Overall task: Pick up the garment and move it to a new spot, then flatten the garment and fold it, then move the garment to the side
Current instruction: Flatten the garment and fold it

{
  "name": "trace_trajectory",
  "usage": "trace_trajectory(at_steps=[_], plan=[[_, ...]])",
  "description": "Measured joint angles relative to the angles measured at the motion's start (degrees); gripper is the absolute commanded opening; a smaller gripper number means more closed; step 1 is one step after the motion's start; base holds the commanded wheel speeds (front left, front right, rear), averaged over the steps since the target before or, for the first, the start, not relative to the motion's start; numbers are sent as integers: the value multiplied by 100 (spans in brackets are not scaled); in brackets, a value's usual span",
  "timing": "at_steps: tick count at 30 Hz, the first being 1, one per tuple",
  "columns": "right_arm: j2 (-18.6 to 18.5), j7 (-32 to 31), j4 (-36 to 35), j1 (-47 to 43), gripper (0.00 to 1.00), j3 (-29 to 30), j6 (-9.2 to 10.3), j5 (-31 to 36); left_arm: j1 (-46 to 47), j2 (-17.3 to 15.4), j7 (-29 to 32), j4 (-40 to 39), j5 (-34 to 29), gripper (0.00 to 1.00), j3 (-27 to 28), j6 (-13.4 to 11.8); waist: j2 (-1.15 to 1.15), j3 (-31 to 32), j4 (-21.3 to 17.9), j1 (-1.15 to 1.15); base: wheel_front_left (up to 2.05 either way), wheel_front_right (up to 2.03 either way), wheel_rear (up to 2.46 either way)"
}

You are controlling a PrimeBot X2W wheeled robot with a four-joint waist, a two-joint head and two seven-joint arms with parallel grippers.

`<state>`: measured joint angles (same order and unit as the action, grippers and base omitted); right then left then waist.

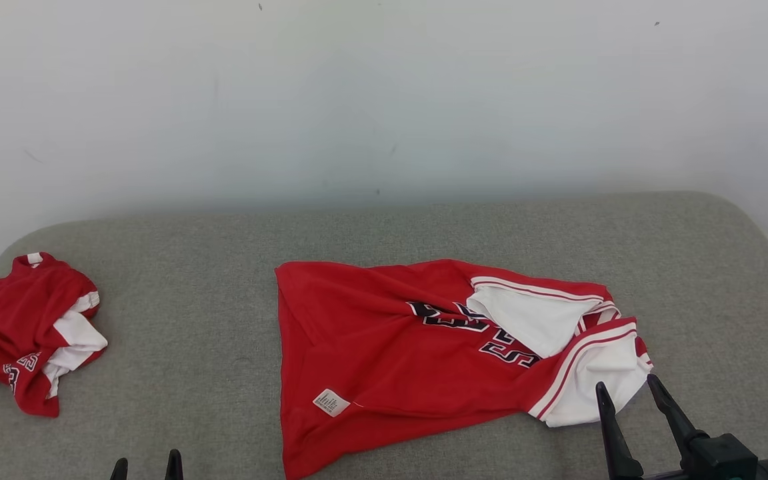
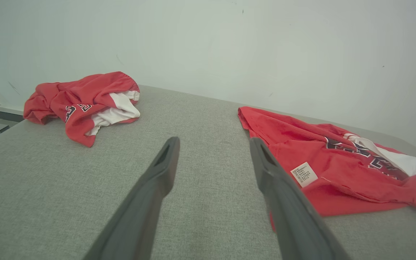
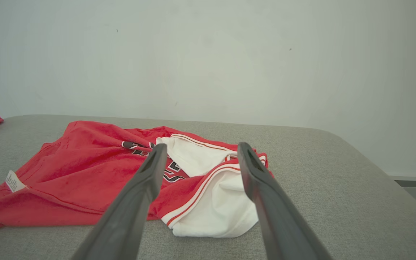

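Far left of the grey pad (image 1: 191, 267): a second red garment (image 1: 24, 333), bunched. Left gripper (image 1: 146, 461) is raised, jaws spread, empty. The garment (image 1: 391, 333) lies mid-pad, rumpled and half spread. Right gripper (image 1: 627, 383), jaws wide and empty, is just beside its white hem (image 1: 607, 360). We judge the cloth light, limp and slippery; we would pinch the hem corners through both layers.

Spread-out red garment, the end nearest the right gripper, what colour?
White with thin red stripes, that garment end; best in the right wrist view.
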<state>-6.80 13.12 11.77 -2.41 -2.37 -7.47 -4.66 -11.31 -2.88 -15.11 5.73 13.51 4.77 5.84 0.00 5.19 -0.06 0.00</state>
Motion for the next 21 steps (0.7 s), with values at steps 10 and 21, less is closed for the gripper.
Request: trace_trajectory(at_steps=[10, 21], plan=[[-4, -47, -44, 43, 100, -8, 0, -37, 88, 1, 0, 81, 0, 100, -52, 44, 0, -109, -38, 0, 0, 0, 0], [-180, -578, 333, 513, 100, 168, 0, -199, 655, -15, 52, 714, 22, 100, -646, 124, 0, -305, -64, 0, 0, 0, 0]])
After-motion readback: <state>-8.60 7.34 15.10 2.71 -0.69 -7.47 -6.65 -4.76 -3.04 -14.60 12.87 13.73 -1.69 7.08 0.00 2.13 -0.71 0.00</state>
